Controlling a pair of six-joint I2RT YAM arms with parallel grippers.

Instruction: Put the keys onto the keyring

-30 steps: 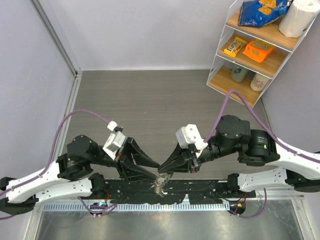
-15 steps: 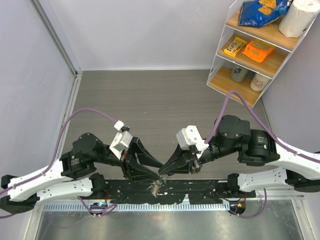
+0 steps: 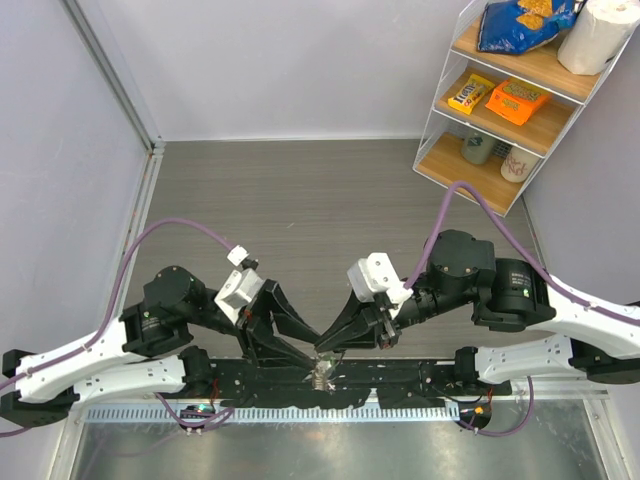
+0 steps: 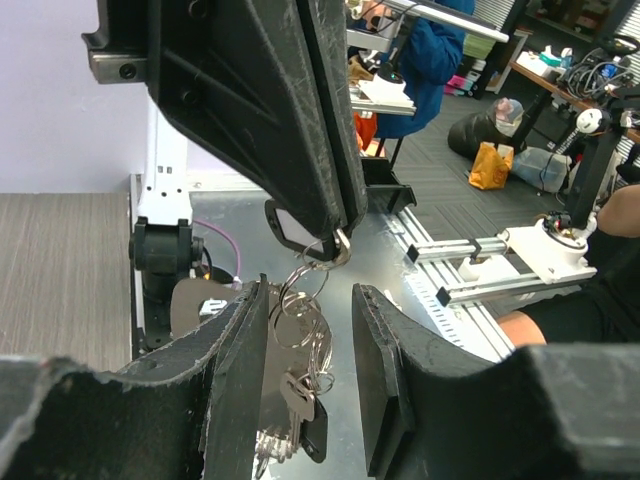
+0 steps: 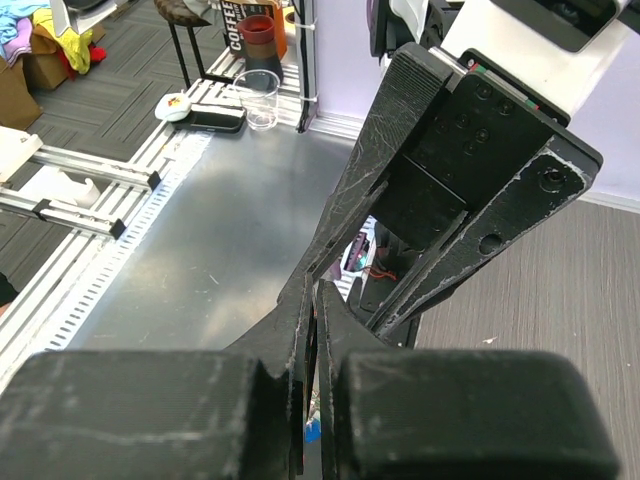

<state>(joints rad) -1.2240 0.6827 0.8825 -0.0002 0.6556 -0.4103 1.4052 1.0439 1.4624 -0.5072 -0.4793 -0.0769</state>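
The keyring (image 4: 300, 290) is hanging in mid-air at the near edge of the rig, over the metal sheet (image 4: 420, 235), w/ the keys (image 4: 295, 400) dangling in a loose bunch under it: silvery blades, one black head showing at the bottom. The right gripper (image 4: 336, 238) is reaching in from above w/ its fingers pressed together, pinching the top loop of the ring so the whole bunch is hanging from that one hold. The left gripper (image 4: 310, 300) is sitting lower, jaws spread approx halfway, one finger each side of the hanging loops & not clamping anything as far as its wrist view is showing; whether a pad is brushing the wire I can't tell. Judging by this, the step in hand is prob getting a second hold on the ring or on one key so the coil can be worked open. To do it well the left should be closing slowly on one part only, pref the ring just below the right's pinch, not the tangle of blades, since the bunch is hanging free & liable to twist away if nudged off-centre. The right should be gripping firm w/o shifting, thin wire being apt to slip btwn flat pads. Both tips are crowding the same spot, so finger-on-finger contact is looking like the main risk
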